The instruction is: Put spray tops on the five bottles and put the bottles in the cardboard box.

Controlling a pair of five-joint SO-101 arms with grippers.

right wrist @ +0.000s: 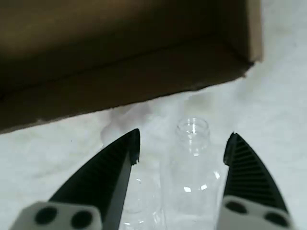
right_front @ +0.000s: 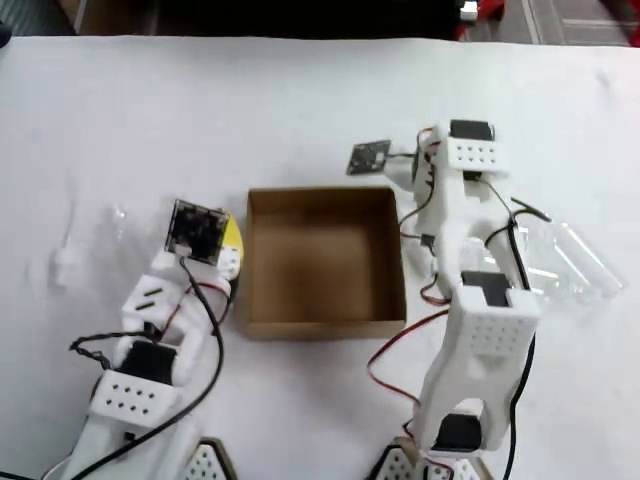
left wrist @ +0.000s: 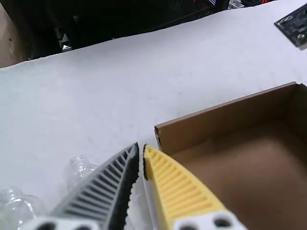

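The open cardboard box stands mid-table with nothing in it. In the right wrist view a clear bottle without a top lies on the white cloth just outside the box wall, its neck toward the box. My right gripper is open, one black finger on each side of that bottle. My left gripper is shut on nothing, its grey and yellow fingers together beside the box's corner. Two more clear topless bottles lie near it.
Faint clear bottles sit on the cloth at the far left. Clear plastic items lie to the right of the right arm. A small circuit board hangs by the box's far right corner. The far half of the table is bare white cloth.
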